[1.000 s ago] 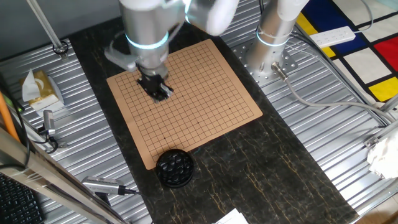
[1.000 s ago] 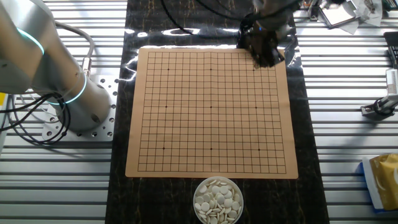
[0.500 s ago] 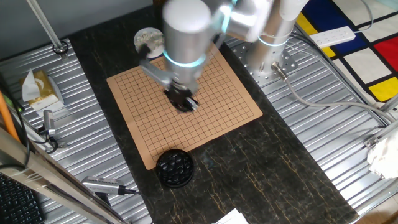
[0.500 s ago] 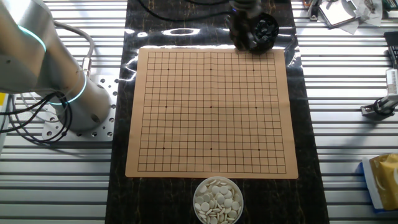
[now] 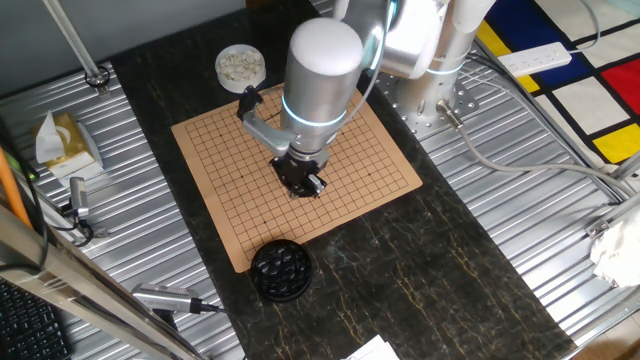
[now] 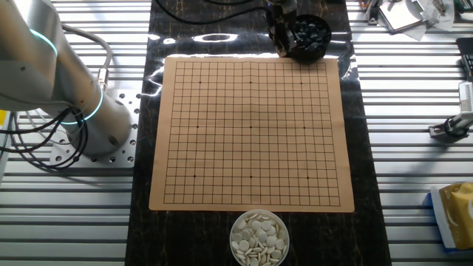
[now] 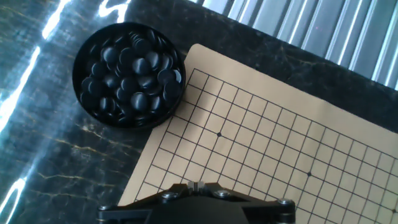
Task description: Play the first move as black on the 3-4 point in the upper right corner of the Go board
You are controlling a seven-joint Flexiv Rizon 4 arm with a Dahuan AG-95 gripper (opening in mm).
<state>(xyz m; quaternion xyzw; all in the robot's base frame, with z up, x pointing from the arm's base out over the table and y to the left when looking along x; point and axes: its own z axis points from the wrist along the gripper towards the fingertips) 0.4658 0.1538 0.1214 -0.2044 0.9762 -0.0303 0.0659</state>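
The Go board (image 6: pixel 251 133) lies flat in the middle of the table (image 5: pixel 480 270), its grid bare of stones, so the opening move is not yet played. A black bowl (image 7: pixel 129 74) full of glossy black stones (image 7: pixel 138 65) sits just off one corner of the board, touching or almost touching its edge, which puts the supply close to the corner where the stone must go. A second bowl of white stones (image 6: pixel 259 236) stands off the opposite side, well apart and out of the way.

The 3-4 point (image 7: pixel 213 117) is an empty crossing just beside the dotted star point (image 7: pixel 219 134) nearest the black bowl.

The end effector (image 5: pixel 301 181) hangs above the board near that corner, with the hand view looking down on both bowl and corner; it appears placed to reach into the bowl next. Its fingers are hidden: only the housing shows at the bottom of the hand view, so how far apart they stand cannot be told. It touches neither bowl nor board, and nothing shows between the fingers.
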